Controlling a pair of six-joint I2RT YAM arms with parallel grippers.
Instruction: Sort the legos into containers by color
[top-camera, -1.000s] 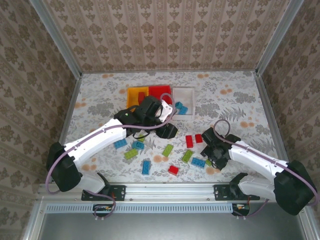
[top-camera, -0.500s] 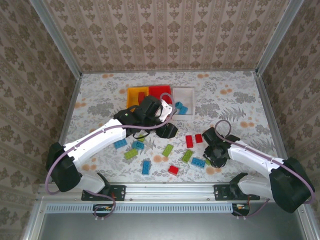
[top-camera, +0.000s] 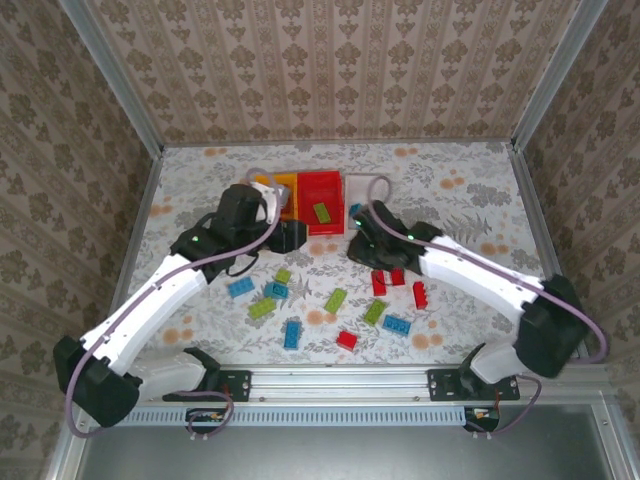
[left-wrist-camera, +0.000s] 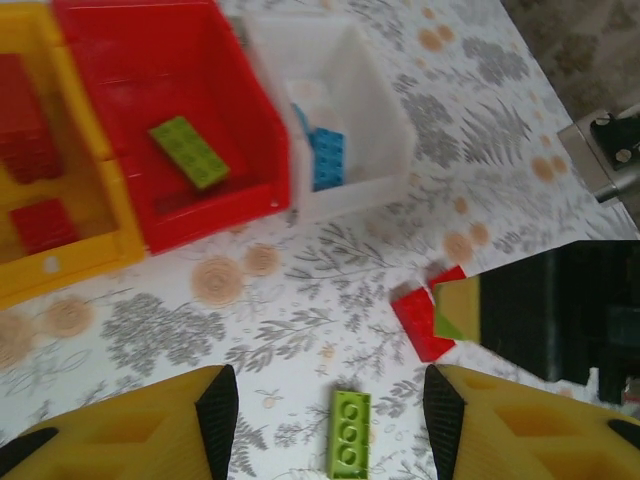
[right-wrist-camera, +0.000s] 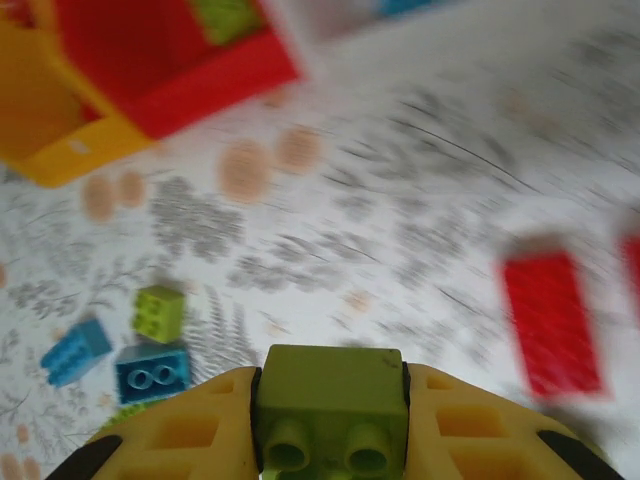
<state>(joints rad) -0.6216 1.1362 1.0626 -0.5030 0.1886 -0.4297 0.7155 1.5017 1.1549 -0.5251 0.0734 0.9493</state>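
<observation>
The table (top-camera: 470, 200) was closed in by patterned walls (top-camera: 330, 70) on the far side and on both sides, and a metal rail (top-camera: 330, 378) ran along its near edge. The far right part and the far left corner of the flower-printed surface lay free. The near middle was crowded with loose legos (top-camera: 336, 299) in red, lime green and blue, small studded blocks, most of them lying apart from each other.

The three containers stood in a row at the far middle, side by side. The yellow bin (left-wrist-camera: 60, 265) was on the left, the red bin (left-wrist-camera: 215, 222) in the middle and the white bin (left-wrist-camera: 350, 195) on the right. All were of smooth shiny plastic with thin straight walls. A flat green brick (left-wrist-camera: 190, 152) lay in the red bin, red bricks (left-wrist-camera: 40, 222) in the yellow bin and blue bricks (left-wrist-camera: 327, 160) in the white bin. From above, the right arm covered the near right part of the white bin.

The left gripper (left-wrist-camera: 328, 398) hung just on the near side of the yellow and red bins. Its orange-yellow fingers stood apart and held nothing. A second green brick (left-wrist-camera: 350, 432) lay on the table under the gap.

The right gripper (right-wrist-camera: 331, 412) was clamped on a lime green brick (right-wrist-camera: 330, 390), just on the near side of the white bin. The right wrist view was blurred, so the bins and a red brick (right-wrist-camera: 550, 320) had soft edges there. In the left wrist view the right gripper was a dark block, cut off at the right edge.
</observation>
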